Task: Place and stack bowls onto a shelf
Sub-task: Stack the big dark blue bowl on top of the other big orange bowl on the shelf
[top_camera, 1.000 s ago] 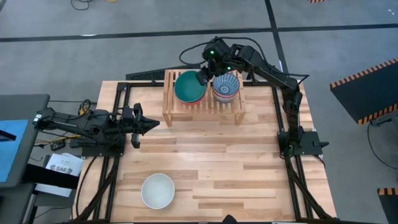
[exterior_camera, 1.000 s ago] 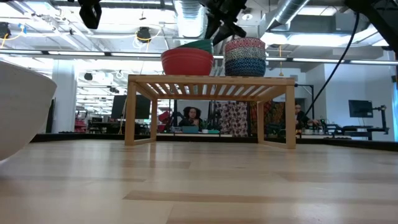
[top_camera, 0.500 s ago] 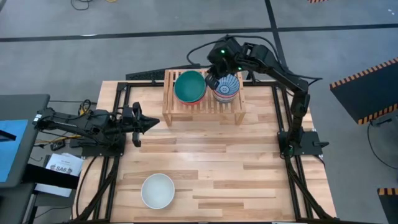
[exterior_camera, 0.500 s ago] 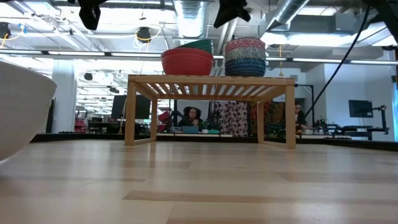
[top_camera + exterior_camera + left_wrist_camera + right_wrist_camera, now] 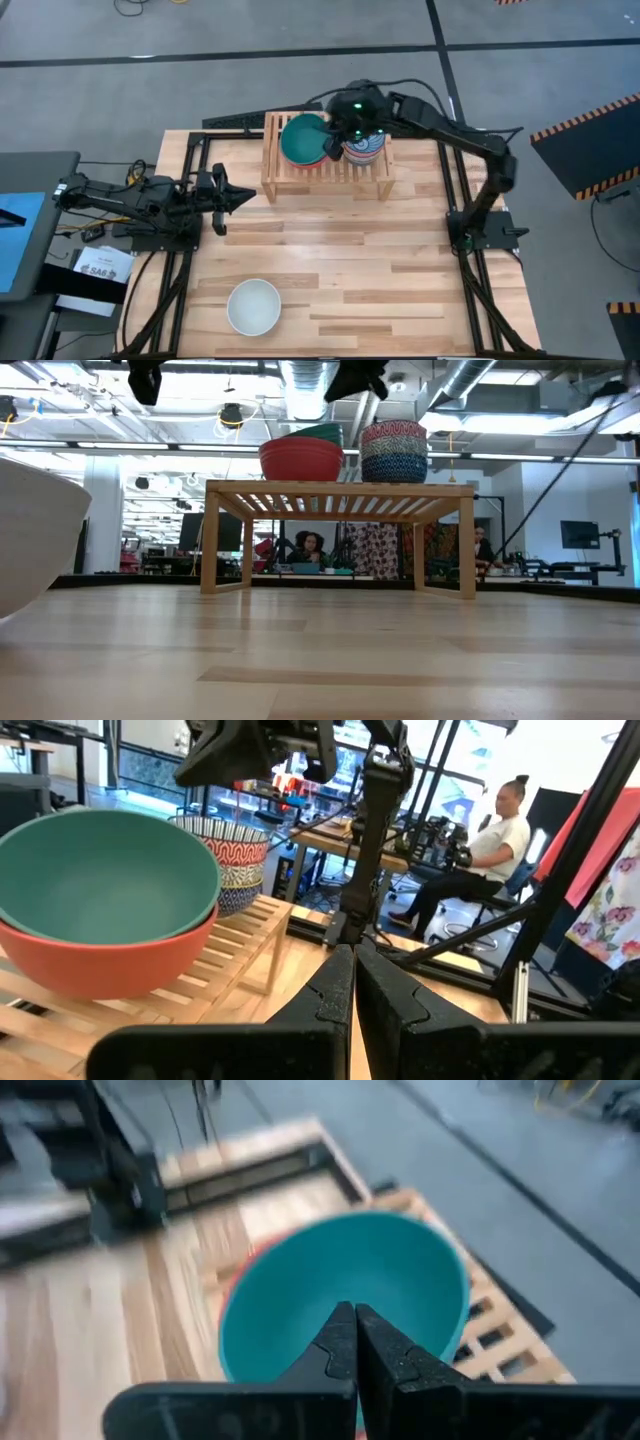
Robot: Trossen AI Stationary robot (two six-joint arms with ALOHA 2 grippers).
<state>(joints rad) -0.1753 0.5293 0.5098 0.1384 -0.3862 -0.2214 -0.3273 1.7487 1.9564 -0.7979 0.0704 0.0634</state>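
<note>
Label beside table, unreadable.

Teal bowl nested in red bowl; striped patterned stack; white bowl; light-wood shelf

Overhead straight down; low level across table; both share shelf.

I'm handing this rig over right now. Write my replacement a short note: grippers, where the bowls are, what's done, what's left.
Right gripper: shut, empty, above the teal bowl.
Left gripper: shut, empty, parked at the table's left edge.
On the shelf: teal bowl nested in the red bowl; beside it the patterned stack, blue-and-white bowl on top.
Left: the white bowl, alone near the table's front edge, goes on the shelf.
</note>
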